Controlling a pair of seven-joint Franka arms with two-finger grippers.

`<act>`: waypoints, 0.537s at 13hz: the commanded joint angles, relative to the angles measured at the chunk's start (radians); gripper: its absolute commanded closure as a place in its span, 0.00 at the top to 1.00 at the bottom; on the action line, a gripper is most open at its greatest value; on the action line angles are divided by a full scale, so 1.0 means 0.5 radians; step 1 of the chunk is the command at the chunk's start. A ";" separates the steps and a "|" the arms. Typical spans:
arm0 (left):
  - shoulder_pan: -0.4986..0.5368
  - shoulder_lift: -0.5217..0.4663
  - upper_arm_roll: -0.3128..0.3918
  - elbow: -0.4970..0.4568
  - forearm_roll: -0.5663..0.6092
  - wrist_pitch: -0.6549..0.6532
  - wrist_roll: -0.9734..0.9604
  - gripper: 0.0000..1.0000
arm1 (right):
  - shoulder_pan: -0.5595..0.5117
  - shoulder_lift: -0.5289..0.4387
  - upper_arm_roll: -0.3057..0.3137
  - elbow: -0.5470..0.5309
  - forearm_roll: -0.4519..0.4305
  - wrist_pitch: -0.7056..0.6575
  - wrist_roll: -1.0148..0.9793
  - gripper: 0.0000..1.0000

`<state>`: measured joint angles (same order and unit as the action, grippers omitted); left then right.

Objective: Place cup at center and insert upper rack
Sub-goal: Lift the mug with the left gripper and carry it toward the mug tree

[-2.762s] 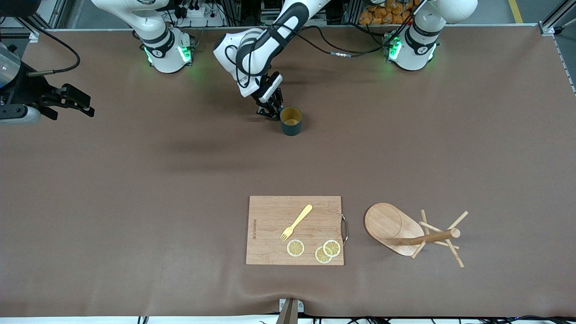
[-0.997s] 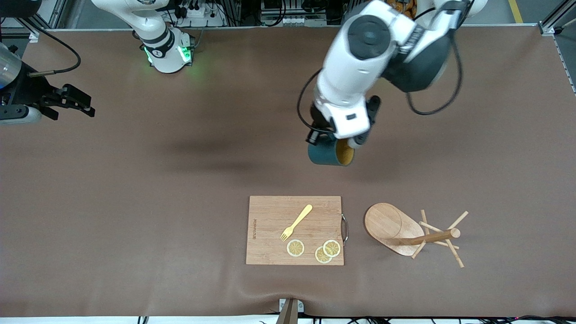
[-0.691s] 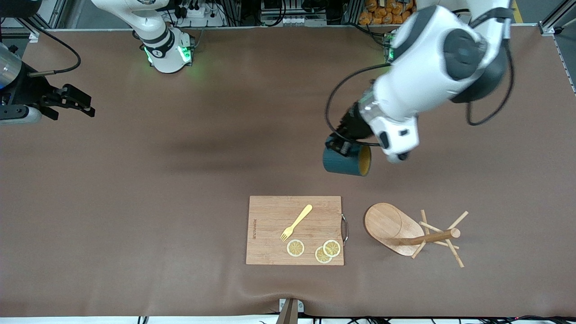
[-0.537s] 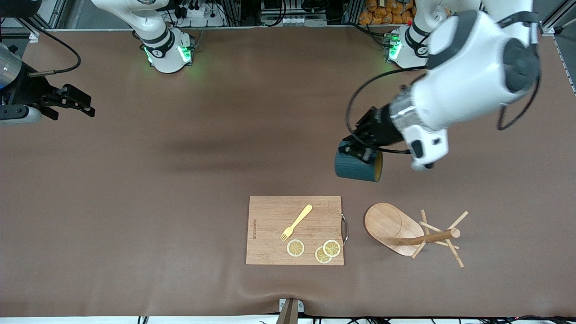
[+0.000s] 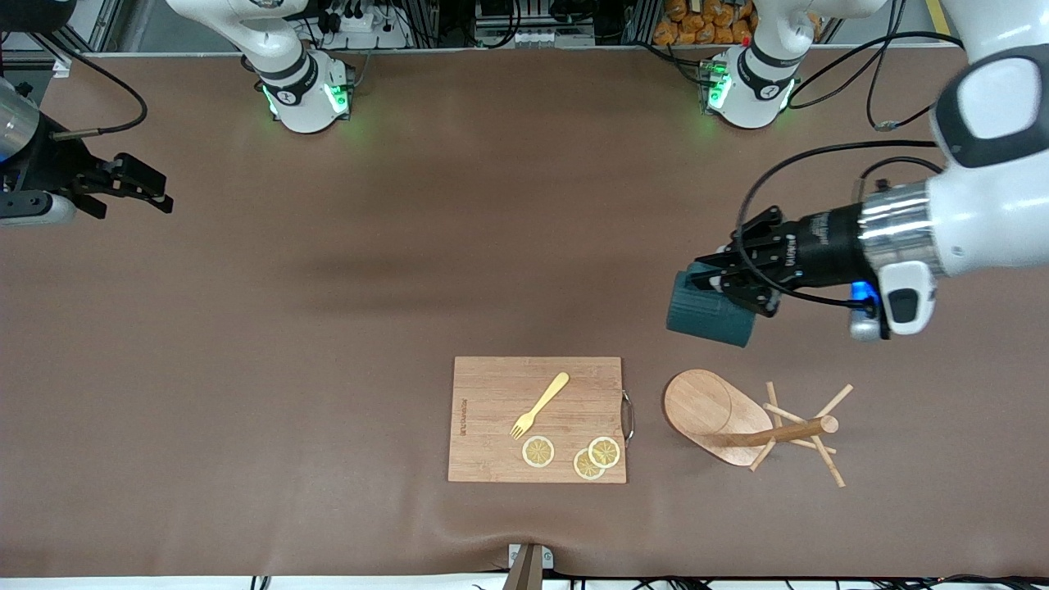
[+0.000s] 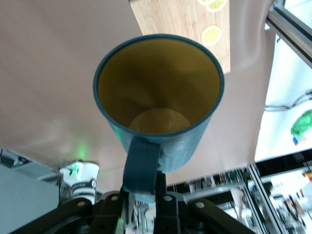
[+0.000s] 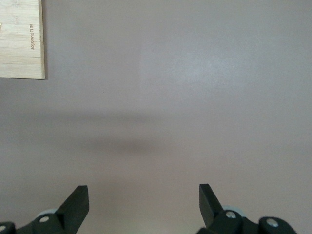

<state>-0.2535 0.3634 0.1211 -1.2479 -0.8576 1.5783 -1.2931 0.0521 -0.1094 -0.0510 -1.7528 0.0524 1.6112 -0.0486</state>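
Note:
The dark teal cup (image 5: 709,312) hangs on its side in the air, over bare table just past the mug tree's base. My left gripper (image 5: 724,285) is shut on the cup's handle (image 6: 142,165). The left wrist view looks into the cup's tan-yellow inside (image 6: 157,92), with my left gripper (image 6: 144,189) below it. The upper rack, a light wooden mug tree (image 5: 706,412), lies tipped over on the table near the front camera, its post and pegs (image 5: 791,431) pointing toward the left arm's end. My right gripper (image 5: 160,197) waits open and empty at the right arm's end; its wrist view (image 7: 144,200) shows bare table.
A rectangular wooden cutting board (image 5: 500,385) lies beside the mug tree, toward the right arm's end. It carries a yellow fork (image 5: 541,404) and three lemon slices (image 5: 538,451). The board also shows in the left wrist view (image 6: 181,14) and the right wrist view (image 7: 19,39).
My left arm lifted the cup from the table near the robot bases, turned it on its side and carried it toward the left arm's end, nearer the mug tree. The right arm has not moved.

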 commanded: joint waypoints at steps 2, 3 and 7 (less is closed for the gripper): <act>0.169 -0.037 -0.021 -0.050 -0.168 -0.196 0.275 0.00 | -0.028 -0.036 0.022 -0.029 -0.028 0.014 -0.029 1.00; 0.209 -0.031 -0.024 -0.051 -0.187 -0.251 0.358 0.00 | -0.028 -0.036 0.022 -0.029 -0.028 0.011 -0.029 1.00; 0.375 0.052 -0.021 -0.069 -0.505 -0.432 0.683 0.00 | -0.028 -0.036 0.022 -0.029 -0.028 0.008 -0.029 1.00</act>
<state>-0.1082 0.3717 0.1210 -1.2747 -1.0429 1.4079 -1.0196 0.0521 -0.1094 -0.0509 -1.7528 0.0522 1.6122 -0.0496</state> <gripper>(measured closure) 0.793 0.000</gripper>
